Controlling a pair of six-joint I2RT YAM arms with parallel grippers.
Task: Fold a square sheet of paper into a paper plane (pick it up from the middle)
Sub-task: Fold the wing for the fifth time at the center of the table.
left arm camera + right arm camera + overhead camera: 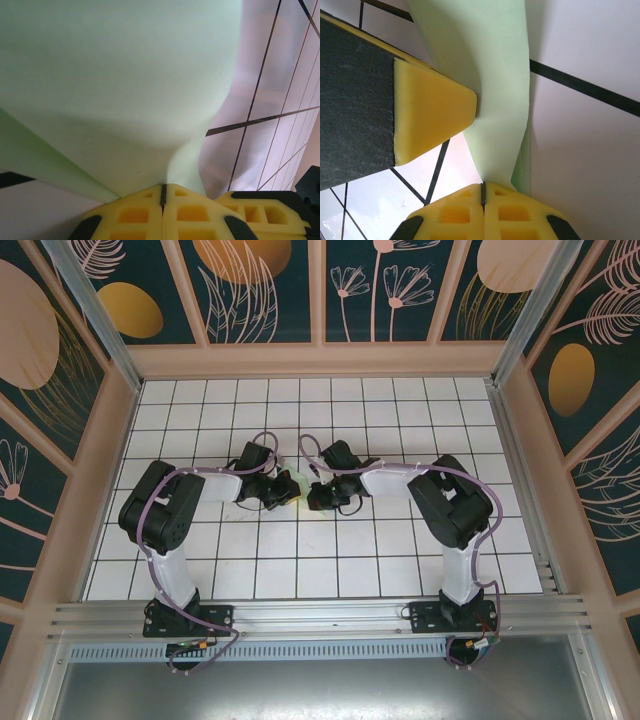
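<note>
surface: table (300, 570) | finish: white tiles, dark grid lines

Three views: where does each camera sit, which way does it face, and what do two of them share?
Top external: above and behind the robot, looking down on the table; left arm and right arm show whole.
Left wrist: on the left arm, looking along the left gripper, shut on the paper.
Right wrist: on the right arm, looking along the right gripper, also shut on the paper.
Shared: both wrist views show the same paper over the table's grid.
</note>
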